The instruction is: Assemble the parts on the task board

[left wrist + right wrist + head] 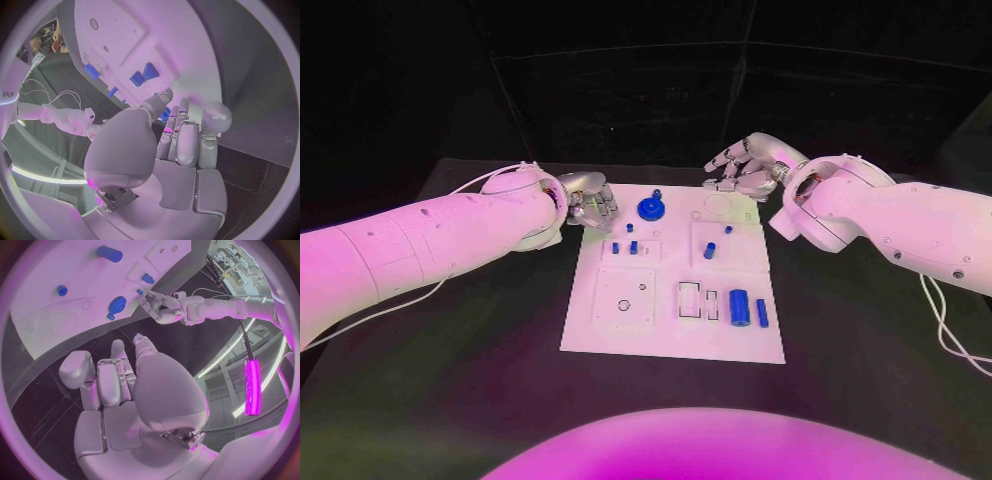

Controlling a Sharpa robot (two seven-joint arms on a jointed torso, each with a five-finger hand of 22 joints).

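The white task board lies in the middle of the table. At its far end stands a round blue knob. Several small blue pegs stand left of centre, and a blue cylinder and a blue bar lie at the near right. My left hand hovers at the board's far left corner, fingers stretched side by side towards the nearest peg and holding nothing I can see. My right hand hangs empty, its fingers close together and bent, beyond the far right corner.
The board has square recessed panels at its near left and a slotted panel beside them. Black table surrounds the board on all sides. Thin white cables trail from both arms.
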